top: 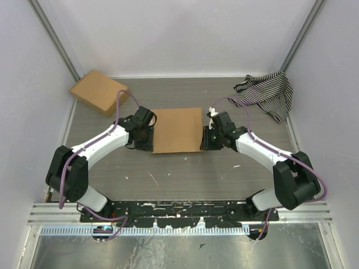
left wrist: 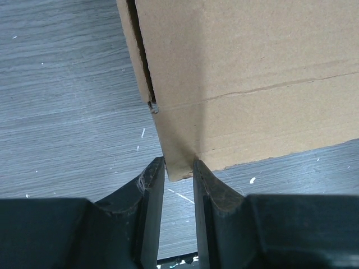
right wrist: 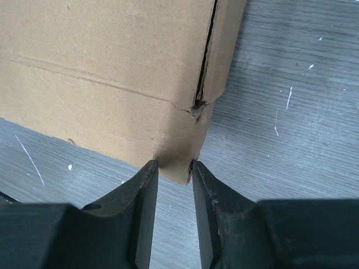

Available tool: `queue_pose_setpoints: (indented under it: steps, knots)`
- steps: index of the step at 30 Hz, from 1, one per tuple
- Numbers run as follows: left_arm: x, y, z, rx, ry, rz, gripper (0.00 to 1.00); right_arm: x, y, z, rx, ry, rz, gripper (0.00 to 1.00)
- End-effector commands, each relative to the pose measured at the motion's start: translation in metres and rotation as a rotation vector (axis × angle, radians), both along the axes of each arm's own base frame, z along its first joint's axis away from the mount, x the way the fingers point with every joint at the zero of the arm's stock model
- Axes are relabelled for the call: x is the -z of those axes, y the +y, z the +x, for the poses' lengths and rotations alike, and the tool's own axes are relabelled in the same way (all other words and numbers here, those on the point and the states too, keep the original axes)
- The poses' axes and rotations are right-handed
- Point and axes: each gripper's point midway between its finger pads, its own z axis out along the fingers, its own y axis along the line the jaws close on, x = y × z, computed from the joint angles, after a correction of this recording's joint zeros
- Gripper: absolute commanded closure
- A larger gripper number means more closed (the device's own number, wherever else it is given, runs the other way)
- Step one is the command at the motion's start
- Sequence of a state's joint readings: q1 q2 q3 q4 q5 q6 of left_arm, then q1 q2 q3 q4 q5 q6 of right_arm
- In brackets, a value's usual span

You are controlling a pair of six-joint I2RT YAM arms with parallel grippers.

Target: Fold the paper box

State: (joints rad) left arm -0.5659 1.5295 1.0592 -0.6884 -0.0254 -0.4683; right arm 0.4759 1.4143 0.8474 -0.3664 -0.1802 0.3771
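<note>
The paper box (top: 177,130) lies with its lid down but its front flap still untucked, shallow and squarish, in the middle of the table. My left gripper (top: 148,138) is at its near left corner. In the left wrist view the two fingers (left wrist: 179,169) stand apart at that corner of the box (left wrist: 247,73). My right gripper (top: 206,139) is at the near right corner. In the right wrist view its fingers (right wrist: 175,168) stand apart at that corner of the box (right wrist: 106,67). A side flap seam gapes slightly on each side wall.
Another brown cardboard box (top: 99,91), a compact slab, lies at the back left. A black-and-white striped cloth (top: 268,92) lies crumpled at the back right. White walls close in the table on three sides.
</note>
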Motion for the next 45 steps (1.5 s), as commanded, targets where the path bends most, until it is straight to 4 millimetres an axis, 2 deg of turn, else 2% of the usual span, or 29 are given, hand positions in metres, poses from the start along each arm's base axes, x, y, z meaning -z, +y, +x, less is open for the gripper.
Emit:
queue_pose_setpoints:
  steps: [1,6,10,15,22,27,32,34,37,41,45]
  knots:
    - [-0.006,-0.007,0.009,0.011,-0.041,-0.023,0.66,-0.02,0.015,0.015,-0.009,-0.061,0.062,0.63]
    - [-0.007,-0.016,0.013,0.011,-0.071,-0.078,0.63,-0.018,0.015,0.016,-0.009,-0.061,0.063,0.63]
    - [0.005,-0.016,0.018,-0.005,-0.099,-0.084,0.61,-0.012,0.014,0.018,-0.003,-0.067,0.052,0.63]
    - [0.021,-0.007,0.029,-0.054,-0.172,-0.053,0.62,-0.003,0.005,0.024,0.055,-0.086,0.022,0.62]
    - [0.015,0.004,0.048,-0.145,-0.324,-0.055,0.59,0.001,-0.004,0.041,0.149,-0.178,0.007,0.56]
    - [-0.019,0.005,0.041,-0.147,-0.394,-0.121,0.57,-0.021,0.0,0.039,0.138,-0.233,0.057,0.56]
    - [-0.08,0.005,0.033,-0.153,-0.502,-0.229,0.54,-0.049,0.014,0.021,0.076,-0.283,0.09,0.63]
    - [-0.102,-0.002,0.041,-0.154,-0.547,-0.283,0.5,-0.053,0.025,0.011,0.056,-0.295,0.095,0.75]
    - [-0.114,-0.026,0.063,-0.115,-0.56,-0.324,0.48,-0.042,0.026,0.009,0.088,-0.289,0.077,0.98]
    - [-0.097,-0.077,0.097,-0.009,-0.464,-0.379,0.5,-0.023,0.031,0.011,0.105,-0.256,0.093,0.99]
    - [-0.075,-0.109,0.122,0.03,-0.407,-0.408,0.49,-0.014,0.04,0.015,0.103,-0.258,0.121,0.99]
